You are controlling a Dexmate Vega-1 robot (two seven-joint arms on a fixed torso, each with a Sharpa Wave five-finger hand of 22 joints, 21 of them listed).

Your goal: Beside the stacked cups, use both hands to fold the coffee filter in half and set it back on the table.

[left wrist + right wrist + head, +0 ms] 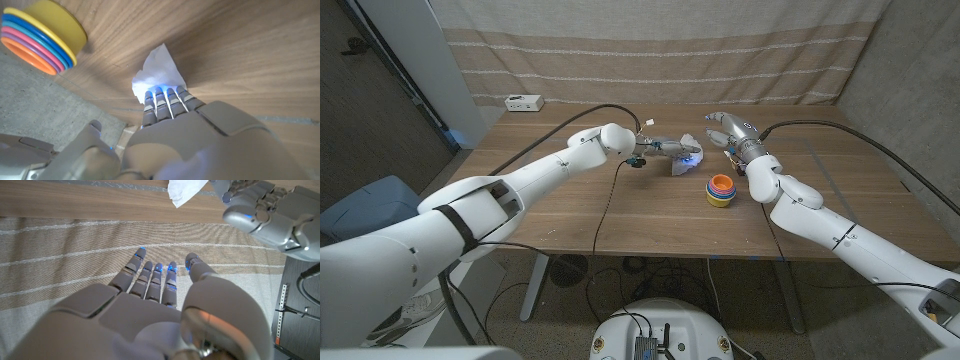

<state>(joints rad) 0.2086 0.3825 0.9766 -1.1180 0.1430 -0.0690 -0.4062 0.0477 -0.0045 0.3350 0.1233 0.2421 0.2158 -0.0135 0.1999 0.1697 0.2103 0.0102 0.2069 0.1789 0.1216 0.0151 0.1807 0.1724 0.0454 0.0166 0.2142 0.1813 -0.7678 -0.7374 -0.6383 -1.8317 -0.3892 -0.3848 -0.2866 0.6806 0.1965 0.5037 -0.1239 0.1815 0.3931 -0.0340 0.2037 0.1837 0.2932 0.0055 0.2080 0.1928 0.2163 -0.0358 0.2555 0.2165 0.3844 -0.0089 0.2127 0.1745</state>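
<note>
The white coffee filter point(680, 167) point(159, 72) point(184, 191) sits crumpled and partly raised on the wooden table point(620, 215), just behind the stacked cups. My left hand point(672, 149) point(167, 102) point(262, 207) holds it by its near edge, fingers stretched out over that edge. The thumb is apart from the fingers. My right hand point(730, 130) point(160, 280) hovers a short way to the right of the filter with its fingers spread and nothing in them. The stacked cups point(720, 188) point(40, 35), rainbow-rimmed with a yellow base, stand in front of both hands.
A white power strip point(523, 101) lies at the table's far left corner. Black cables point(610, 190) trail from both arms across the tabletop. A striped curtain point(650, 50) hangs close behind the table. Bare wood spreads left and in front of the cups.
</note>
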